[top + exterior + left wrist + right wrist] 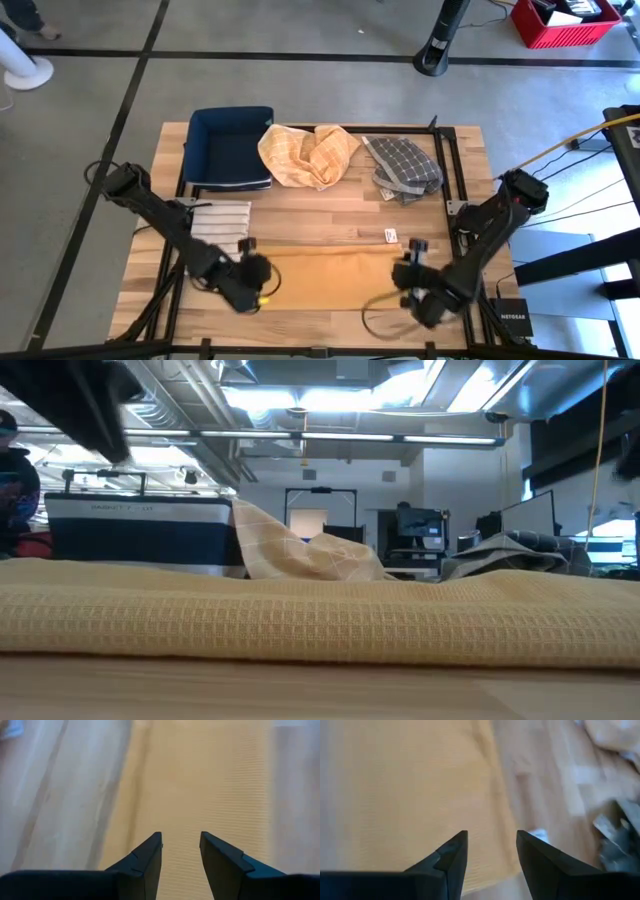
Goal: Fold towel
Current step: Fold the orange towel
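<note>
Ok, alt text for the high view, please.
A mustard towel lies folded into a long strip across the wooden table, with the left gripper at one end and the right gripper at the other, both open. Behind it sit a navy bin and two crumpled cloths.

A folded yellow waffle-weave towel point(325, 262) lies across the wooden table's point(330, 205) front middle, with a striped folded cloth point(220, 222) to its left and, behind it, a dark blue bin point(230, 147), crumpled yellow checked cloth point(308, 153) and grey checked cloth point(405, 167) left to right.
</note>
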{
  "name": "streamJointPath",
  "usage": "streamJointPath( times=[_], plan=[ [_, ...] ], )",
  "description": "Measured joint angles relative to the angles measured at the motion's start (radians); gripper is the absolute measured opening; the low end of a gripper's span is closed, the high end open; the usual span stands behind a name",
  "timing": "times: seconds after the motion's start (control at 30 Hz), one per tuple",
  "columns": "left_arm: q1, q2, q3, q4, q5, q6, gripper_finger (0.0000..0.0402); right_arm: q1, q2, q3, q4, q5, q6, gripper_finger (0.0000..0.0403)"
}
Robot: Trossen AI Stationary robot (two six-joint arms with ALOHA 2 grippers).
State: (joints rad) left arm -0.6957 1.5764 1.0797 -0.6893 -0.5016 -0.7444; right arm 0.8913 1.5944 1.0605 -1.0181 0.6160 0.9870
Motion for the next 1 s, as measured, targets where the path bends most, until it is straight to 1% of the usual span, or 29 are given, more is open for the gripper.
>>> streamJointPath(
  times=[0.03, 0.1, 0.2, 0.27, 0.37, 0.43, 0.5, 0.53, 0.63, 0.7, 0.77, 0.9, 0.97, 1.0],
  plan=[
    [0.026, 0.0, -0.015, 0.0, 0.013, 0.001, 0.0127, -0.029, -0.001, -0.028, -0.001, -0.017, -0.011, 0.0172],
    [0.082, 0.0, -0.054, 0.004, 0.074, 0.003, 0.0127, -0.087, -0.021, -0.098, 0.007, -0.1, -0.035, 0.0172],
    [0.157, 0.0, -0.131, 0.019, 0.236, 0.015, 0.0127, -0.161, -0.079, -0.212, 0.083, -0.236, -0.094, 0.0172],
    [0.189, -0.006, -0.174, 0.032, 0.306, 0.02, 0.0127, -0.2, -0.141, -0.27, 0.118, -0.297, -0.11, 0.0172],
    [0.211, -0.03, -0.211, 0.092, 0.376, 0.024, 0.0127, -0.233, -0.264, -0.33, 0.18, -0.339, -0.113, 0.0172],
    [0.223, -0.041, -0.229, 0.137, 0.427, 0.034, 0.0127, -0.253, -0.355, -0.374, 0.238, -0.352, -0.114, 0.0172],
    [0.233, -0.049, -0.244, 0.18, 0.446, 0.053, 0.0127, -0.27, -0.44, -0.429, 0.342, -0.361, -0.112, 0.0172],
    [0.239, -0.05, -0.251, 0.191, 0.437, 0.075, 0.0127, -0.276, -0.477, -0.46, 0.39, -0.362, -0.106, 0.0172],
    [0.249, -0.05, -0.285, 0.19, 0.353, 0.102, 0.0127, -0.283, -0.542, -0.554, 0.551, -0.324, -0.104, 0.0172],
    [0.256, -0.049, -0.308, 0.21, 0.344, 0.091, 0.0127, -0.283, -0.549, -0.61, 0.641, -0.299, -0.103, 0.0172],
    [0.255, -0.049, -0.316, 0.211, 0.354, 0.067, 0.0127, -0.283, -0.542, -0.653, 0.722, -0.297, -0.103, 0.0172],
    [0.242, -0.049, -0.322, 0.238, 0.372, -0.031, 0.0127, -0.283, -0.504, -0.695, 0.871, -0.274, -0.103, 0.0172],
    [0.243, -0.049, -0.322, 0.276, 0.419, -0.028, 0.0127, -0.283, -0.484, -0.696, 0.917, -0.247, -0.11, 0.0172],
    [0.244, -0.049, -0.322, 0.288, 0.446, -0.011, 0.0127, -0.283, -0.479, -0.696, 0.922, -0.255, -0.125, 0.0172]
  ],
)
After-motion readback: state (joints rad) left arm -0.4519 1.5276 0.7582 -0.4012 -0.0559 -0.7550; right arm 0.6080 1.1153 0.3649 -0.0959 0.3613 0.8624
